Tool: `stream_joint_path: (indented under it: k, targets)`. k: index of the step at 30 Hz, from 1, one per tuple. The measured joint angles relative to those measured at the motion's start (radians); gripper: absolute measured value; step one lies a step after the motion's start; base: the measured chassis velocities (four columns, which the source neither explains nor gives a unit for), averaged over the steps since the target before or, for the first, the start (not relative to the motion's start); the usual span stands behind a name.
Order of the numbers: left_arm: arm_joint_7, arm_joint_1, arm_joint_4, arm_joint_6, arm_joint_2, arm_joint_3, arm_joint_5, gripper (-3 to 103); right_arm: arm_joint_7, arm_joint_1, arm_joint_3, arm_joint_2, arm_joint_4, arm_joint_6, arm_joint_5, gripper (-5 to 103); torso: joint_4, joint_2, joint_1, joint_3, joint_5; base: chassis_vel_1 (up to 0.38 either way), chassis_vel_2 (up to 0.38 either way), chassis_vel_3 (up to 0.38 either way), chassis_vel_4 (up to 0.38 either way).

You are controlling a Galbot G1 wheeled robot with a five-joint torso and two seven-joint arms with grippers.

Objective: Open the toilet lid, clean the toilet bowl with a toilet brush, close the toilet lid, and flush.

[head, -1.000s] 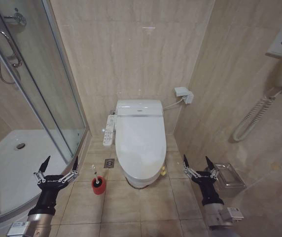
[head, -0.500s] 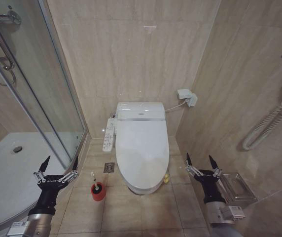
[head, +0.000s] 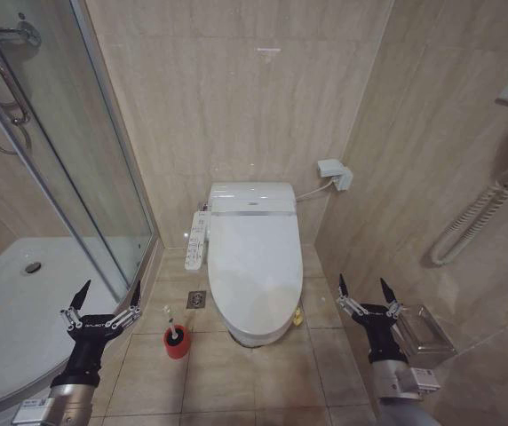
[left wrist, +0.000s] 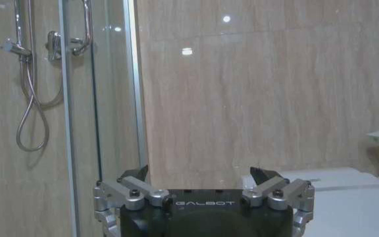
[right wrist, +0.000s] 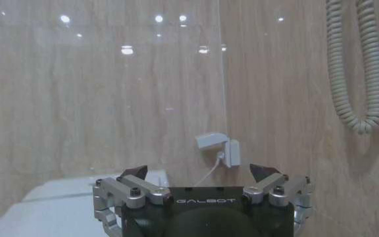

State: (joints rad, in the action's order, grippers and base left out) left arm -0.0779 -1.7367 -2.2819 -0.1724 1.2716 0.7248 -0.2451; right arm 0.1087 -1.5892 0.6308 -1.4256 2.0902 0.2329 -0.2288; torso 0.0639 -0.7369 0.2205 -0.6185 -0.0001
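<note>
The large glossy white oval toilet lid (head: 255,266) lies shut. "GALBOT" marks the left end effector (head: 106,296) and right end effector (head: 364,288), both spread open, empty.

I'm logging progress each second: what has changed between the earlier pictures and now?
The right gripper moved a little and the head camera's aim shifted, so the whole scene slid in the picture. The left gripper and right gripper stay open and empty, raised either side of the toilet. The toilet lid stays shut, and the toilet brush stays in its red holder.
</note>
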Motion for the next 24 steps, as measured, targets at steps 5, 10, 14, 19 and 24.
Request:
stream_joint_path:
  k: [5, 10, 14, 19, 24]
  targets:
    - [0.000, 0.000, 0.000, 0.000, 0.000, 0.000, 0.000, 100, 0.023, 0.022, -0.001, -0.001, -0.025, 0.013, 0.034, 100, 0.0001, 0.000, 0.000, 0.000, 0.0001, -0.105, 0.017, 0.088, -0.025]
    - [0.000, 0.000, 0.000, 0.000, 0.000, 0.000, 0.000, 100, -0.002, 0.030, -0.001, 0.002, -0.044, 0.033, 0.079, 100, 0.0000, 0.000, 0.001, 0.000, 0.0002, -0.103, 0.027, 0.109, -0.025]
    - [0.000, 0.000, 0.000, 0.000, 0.000, 0.000, 0.000, 100, -0.027, 0.025, -0.014, 0.026, -0.068, 0.047, 0.136, 100, 0.0003, 0.000, 0.000, 0.000, 0.0001, 0.000, 0.000, 0.000, 0.000]
    - [0.000, 0.000, 0.000, 0.000, 0.000, 0.000, 0.000, 100, -0.038, 0.027, -0.032, 0.085, -0.106, 0.047, 0.167, 100, -0.0001, 0.000, 0.000, 0.000, 0.0000, 0.045, 0.000, -0.040, 0.005]
    - [0.000, 0.000, 0.000, 0.000, 0.000, 0.000, 0.000, 100, -0.038, 0.045, -0.057, 0.121, -0.170, 0.050, 0.179, 100, 0.0000, 0.000, 0.000, 0.000, 0.0001, 0.000, 0.000, 0.000, 0.000]
